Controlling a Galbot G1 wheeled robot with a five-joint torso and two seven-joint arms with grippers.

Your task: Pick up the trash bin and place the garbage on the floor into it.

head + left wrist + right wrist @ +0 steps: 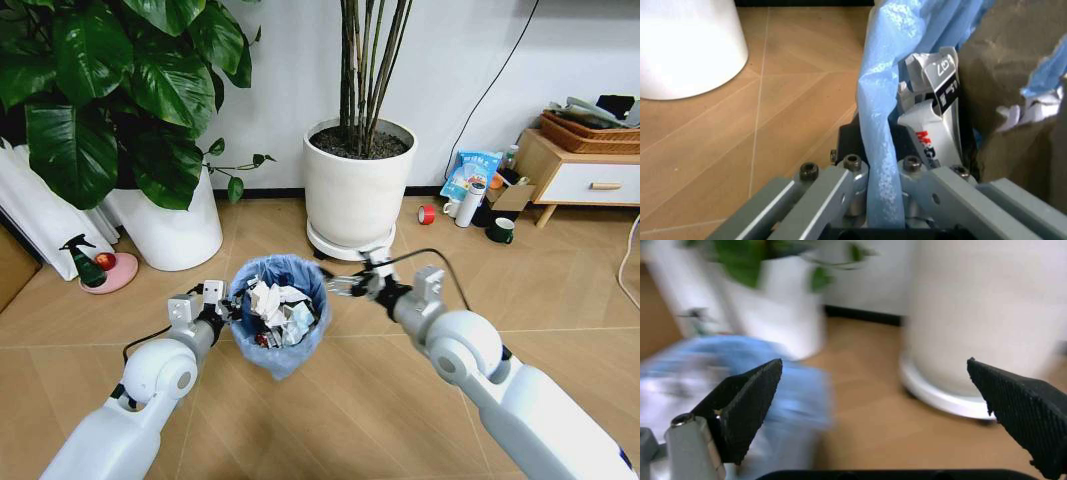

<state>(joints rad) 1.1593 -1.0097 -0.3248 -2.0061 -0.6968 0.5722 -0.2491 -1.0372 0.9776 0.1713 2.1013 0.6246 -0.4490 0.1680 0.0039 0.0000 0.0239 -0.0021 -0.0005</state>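
- Trash bin — small round bin lined with a crinkled light blue bag, seen in the head view between the two arms, in front of the white plant pot. Whether it rests on the floor or hangs just above it cannot be told.
- Garbage — crumpled white paper and a printed carton heaped inside the bin; a red scrap lies low among them.
- Left gripper — at the bin's left rim; in the left wrist view its jaws are closed on the rim, with the blue bag pinched between them.
- Right gripper — just beside the bin's right rim, apart from it; in the right wrist view its dark ridged jaws stand wide apart with nothing between them.
- Floor — tan wood-look tiles with thin pale joints.
- Surroundings — leafy plant in a second white pot at left; a spray bottle on a pink dish beside it; a red tape roll, white bottle and dark green mug near a low cabinet at right.
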